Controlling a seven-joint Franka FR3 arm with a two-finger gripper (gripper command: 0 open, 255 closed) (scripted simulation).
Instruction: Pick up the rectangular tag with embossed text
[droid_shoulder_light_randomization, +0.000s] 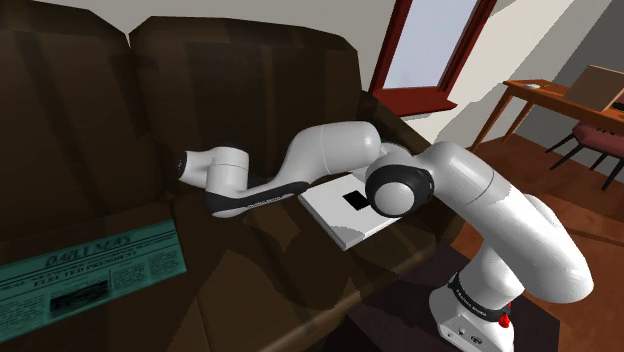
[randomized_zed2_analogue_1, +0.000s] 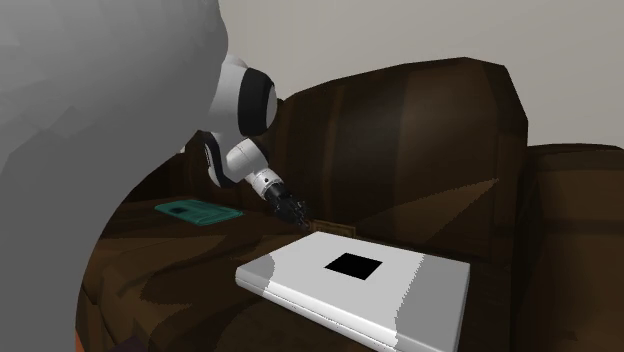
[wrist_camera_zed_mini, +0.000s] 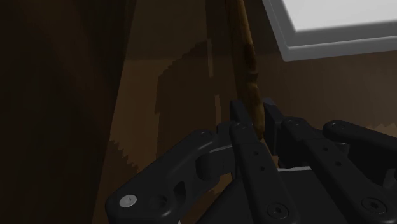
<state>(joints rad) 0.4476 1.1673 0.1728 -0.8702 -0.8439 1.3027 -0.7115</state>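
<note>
Both fingers of the pincer were clamped on the thin brown tag, which ran edge-on ahead from between them, beside a white slab. With so narrow a bite, the tag might twist or slip free on lifting.

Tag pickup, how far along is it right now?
Done: the end effector is at the tag on the sofa, beside the white slab. In hand: its fingers look shut on the tag's thin edge. Left: lifting it; it sits low by the seat.
</note>
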